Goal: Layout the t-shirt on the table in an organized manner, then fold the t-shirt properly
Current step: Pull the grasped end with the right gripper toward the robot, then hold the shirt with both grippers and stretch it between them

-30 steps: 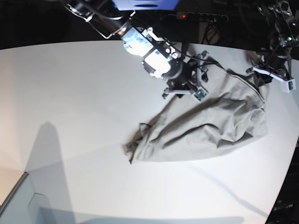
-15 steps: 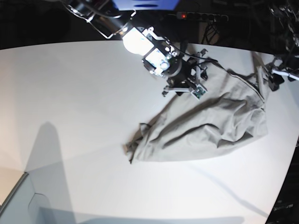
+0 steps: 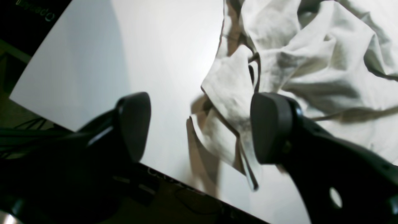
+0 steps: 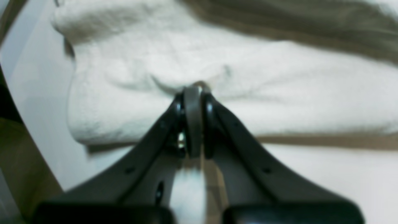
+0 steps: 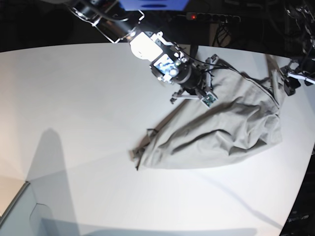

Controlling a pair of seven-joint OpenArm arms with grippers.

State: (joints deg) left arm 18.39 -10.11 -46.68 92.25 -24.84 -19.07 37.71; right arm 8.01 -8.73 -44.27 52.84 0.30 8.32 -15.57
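The light grey-beige t-shirt [image 5: 226, 132] lies crumpled on the white table [image 5: 74, 98], right of centre. My right gripper [image 5: 197, 94] sits at the shirt's far left edge. In the right wrist view its fingers [image 4: 214, 124] are pressed together, and the gripper [image 4: 194, 88] is shut on a pinch of the t-shirt [image 4: 279, 93]. At the shirt's far right corner my left gripper [image 5: 291, 81] hovers. In the left wrist view the gripper [image 3: 202, 127] is open, with a loose flap of the t-shirt [image 3: 230, 93] lying between and below its fingers [image 3: 270, 127], not held.
A power strip [image 5: 206, 17] with a red light and cables lies behind the table's far edge. A box corner [image 5: 19, 211] shows at the bottom left. The table's curved edge [image 5: 302, 187] runs down the right side, close to the shirt.
My right gripper has closed onto the shirt's far left edge. My left gripper has opened, let go of the shirt's right corner and drawn slightly to the right.
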